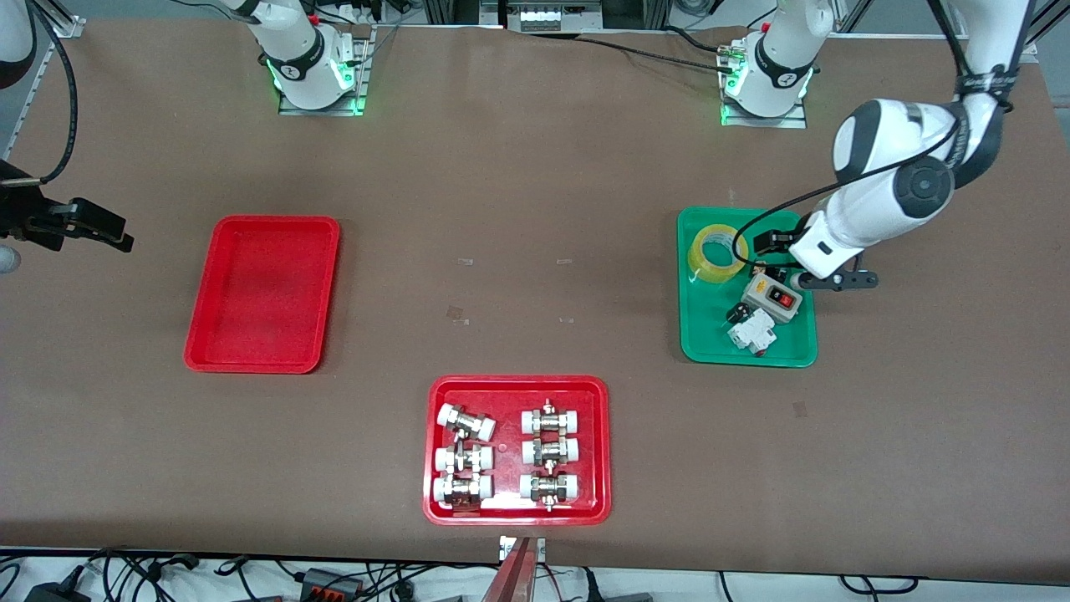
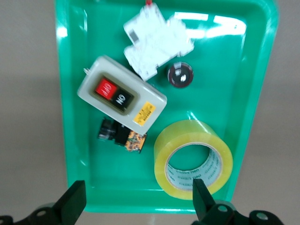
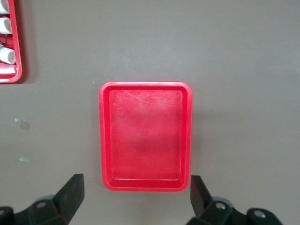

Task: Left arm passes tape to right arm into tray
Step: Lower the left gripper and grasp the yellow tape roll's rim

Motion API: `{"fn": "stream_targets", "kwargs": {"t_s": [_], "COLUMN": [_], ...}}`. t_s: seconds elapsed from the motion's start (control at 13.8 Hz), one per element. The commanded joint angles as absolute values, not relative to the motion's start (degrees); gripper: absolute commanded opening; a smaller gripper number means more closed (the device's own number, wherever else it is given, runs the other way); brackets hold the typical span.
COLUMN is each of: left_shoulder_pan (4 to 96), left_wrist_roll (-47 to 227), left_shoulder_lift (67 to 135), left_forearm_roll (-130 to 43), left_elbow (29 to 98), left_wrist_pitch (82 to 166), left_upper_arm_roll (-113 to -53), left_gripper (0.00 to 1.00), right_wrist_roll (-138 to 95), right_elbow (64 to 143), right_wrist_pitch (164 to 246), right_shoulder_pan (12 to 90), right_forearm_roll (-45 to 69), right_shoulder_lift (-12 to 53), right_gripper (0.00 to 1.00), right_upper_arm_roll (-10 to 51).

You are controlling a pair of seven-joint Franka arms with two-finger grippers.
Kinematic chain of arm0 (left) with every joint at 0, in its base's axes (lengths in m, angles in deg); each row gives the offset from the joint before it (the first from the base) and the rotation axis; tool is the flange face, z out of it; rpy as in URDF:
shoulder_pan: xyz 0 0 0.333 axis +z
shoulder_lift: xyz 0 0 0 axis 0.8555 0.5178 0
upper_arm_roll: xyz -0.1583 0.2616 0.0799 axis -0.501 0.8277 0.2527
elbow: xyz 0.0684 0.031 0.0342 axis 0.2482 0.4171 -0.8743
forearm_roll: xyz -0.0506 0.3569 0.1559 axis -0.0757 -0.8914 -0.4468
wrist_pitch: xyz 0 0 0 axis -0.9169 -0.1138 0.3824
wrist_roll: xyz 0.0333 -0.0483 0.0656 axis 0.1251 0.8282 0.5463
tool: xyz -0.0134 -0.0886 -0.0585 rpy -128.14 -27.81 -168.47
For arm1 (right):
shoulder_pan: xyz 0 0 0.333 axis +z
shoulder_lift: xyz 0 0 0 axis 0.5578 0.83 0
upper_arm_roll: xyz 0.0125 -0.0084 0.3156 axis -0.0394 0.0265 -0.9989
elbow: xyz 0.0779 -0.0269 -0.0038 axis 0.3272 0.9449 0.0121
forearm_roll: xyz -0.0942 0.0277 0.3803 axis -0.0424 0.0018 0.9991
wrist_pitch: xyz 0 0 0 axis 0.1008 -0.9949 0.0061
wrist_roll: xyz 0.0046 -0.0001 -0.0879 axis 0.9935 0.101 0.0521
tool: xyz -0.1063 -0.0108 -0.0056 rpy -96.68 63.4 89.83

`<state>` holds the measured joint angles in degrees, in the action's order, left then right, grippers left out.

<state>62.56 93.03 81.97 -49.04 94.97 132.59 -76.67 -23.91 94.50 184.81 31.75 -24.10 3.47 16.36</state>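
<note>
Fingers [image 2: 75, 201] of the left gripper [image 2: 136, 204] are spread wide and empty, hovering over the green tray [image 1: 698, 347]. Tape [image 1: 715, 252] sits flat in that green tray, at the end nearer the robot bases, touching nothing else. Also in the green tray: a grey switch box [image 1: 771, 297] (red and black buttons), a white breaker [image 1: 751, 331] and a small black round part [image 2: 180, 75]. Right gripper [image 3: 136, 204] hangs over the bench with fingers likewise released, looking down on the plain red tray [image 1: 201, 334], toward the right arm's end of the bench from the green tray. Red tray with fittings [image 1: 435, 510] lies nearer the front camera than the green tray.
</note>
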Motion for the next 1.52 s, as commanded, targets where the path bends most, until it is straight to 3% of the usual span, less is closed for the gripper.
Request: {"fn": "stream_targets", "kwargs": {"t_s": [0.0, 0.29, 0.73, 0.87, 1.09, 1.16, 1.45], "left_shoulder_pan": [62.8, 62.9, 62.8, 62.8, 62.9, 62.8, 62.8], "left_wrist_roll": [95.5, 96.2, 96.2, 96.2, 95.8, 95.4, 95.3], "left_shoulder_lift": [85.7, 88.4, 90.0, 90.0, 90.0, 90.0, 88.8], "left_forearm_roll": [-48.3, -48.3, -48.3, -48.3, -48.3, -48.3, -48.4], "left_elbow": [95.9, 100.0, 101.7, 101.7, 101.5, 101.4, 100.2], "left_wrist_pitch": [137.0, 143.8, 144.9, 144.8, 144.1, 144.1, 140.7], "left_upper_arm_roll": [-78.6, -79.5, -79.6, -79.6, -79.6, -79.6, -79.8], "left_gripper": [1.00, 1.00, 0.79, 0.63, 0.20, 0.12, 0.01], "right_wrist_roll": [-23.0, -23.0, -23.0, -23.1, -23.4, -23.4, -23.2], "right_elbow": [94.8, 94.8, 94.7, 94.8, 94.7, 94.7, 94.6], "right_wrist_pitch": [184.2, 184.2, 183.8, 184.0, 184.0, 184.0, 184.3], "right_shoulder_pan": [31.0, 31.0, 31.1, 30.9, 30.7, 30.7, 30.7], "right_forearm_roll": [-24.9, -24.9, -24.8, -24.8, -24.7, -24.8, -24.8], "right_shoulder_lift": [2.8, 2.8, 2.8, 2.9, 3.0, 3.1, 3.2], "right_gripper": [1.00, 1.00, 1.00, 1.00, 1.00, 1.00, 1.00], "right_upper_arm_roll": [15.6, 15.6, 15.6, 15.7, 15.9, 16.0, 16.0]}}
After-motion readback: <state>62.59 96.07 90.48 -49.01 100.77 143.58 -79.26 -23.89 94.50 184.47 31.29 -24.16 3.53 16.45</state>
